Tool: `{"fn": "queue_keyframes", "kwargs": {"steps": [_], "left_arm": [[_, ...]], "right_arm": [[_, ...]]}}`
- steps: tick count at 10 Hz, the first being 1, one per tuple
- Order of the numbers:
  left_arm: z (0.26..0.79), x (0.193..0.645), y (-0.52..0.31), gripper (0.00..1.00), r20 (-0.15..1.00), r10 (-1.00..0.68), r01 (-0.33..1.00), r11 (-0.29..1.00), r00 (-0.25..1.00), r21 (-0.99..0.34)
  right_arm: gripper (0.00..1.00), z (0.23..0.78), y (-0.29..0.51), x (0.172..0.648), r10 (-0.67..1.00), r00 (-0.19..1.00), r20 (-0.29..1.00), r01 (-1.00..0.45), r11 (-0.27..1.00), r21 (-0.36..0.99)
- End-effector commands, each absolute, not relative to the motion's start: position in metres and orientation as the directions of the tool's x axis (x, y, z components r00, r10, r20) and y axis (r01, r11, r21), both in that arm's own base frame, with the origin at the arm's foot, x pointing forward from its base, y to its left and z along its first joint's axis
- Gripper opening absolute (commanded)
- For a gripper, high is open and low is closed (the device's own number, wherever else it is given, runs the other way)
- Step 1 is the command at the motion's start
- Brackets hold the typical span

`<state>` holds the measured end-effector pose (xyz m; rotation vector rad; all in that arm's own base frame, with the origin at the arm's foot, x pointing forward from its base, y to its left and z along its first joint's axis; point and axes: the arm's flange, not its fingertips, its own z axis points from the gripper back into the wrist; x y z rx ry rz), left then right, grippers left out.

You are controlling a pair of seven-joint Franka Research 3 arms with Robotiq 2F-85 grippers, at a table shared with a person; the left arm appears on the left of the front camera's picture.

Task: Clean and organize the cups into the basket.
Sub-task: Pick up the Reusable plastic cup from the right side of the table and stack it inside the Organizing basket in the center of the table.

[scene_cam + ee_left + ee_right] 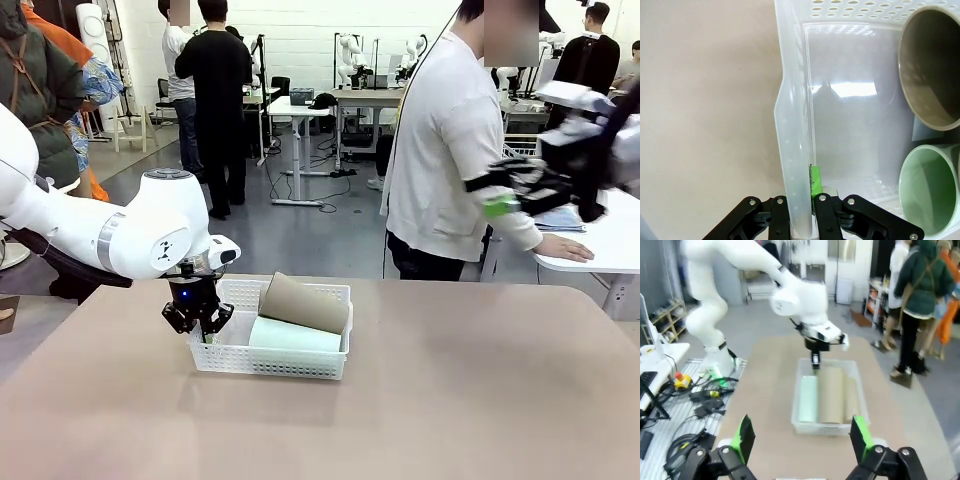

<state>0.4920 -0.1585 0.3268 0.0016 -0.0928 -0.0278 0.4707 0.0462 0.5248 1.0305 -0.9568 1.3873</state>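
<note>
**Basket wall pinched by the left claw**

Basket (300,362) sits left of centre in the front view on the tabletop (450,400), holding cups laid on their sides: a tan cup (303,302) propped above a mint cup (295,336). The left claw (198,322) is at the basket's left end, clamped together on its wall; in the left wrist view the wall rises between the fingers (815,181) at lower centre. The right claw (802,437) hangs raised at the front view's upper right, its fingers well apart, gripping nothing.
</note>
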Motion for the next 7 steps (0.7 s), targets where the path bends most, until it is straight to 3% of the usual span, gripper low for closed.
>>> {"fn": "queue_keyframes", "kwargs": {"steps": [1,7], "left_arm": [[0.325,0.491,-0.159,0.0,0.091,-0.03,0.03,1.0,0.995,0.005],[0.325,0.491,-0.159,0.0,0.091,-0.03,0.03,1.0,0.995,0.005]], "right_arm": [[1.0,0.498,0.013,0.464,0.252,0.004,0.968,-0.996,-0.086,0.026],[1.0,0.445,-0.045,0.466,0.196,0.037,0.98,-0.999,-0.021,0.042]]}}
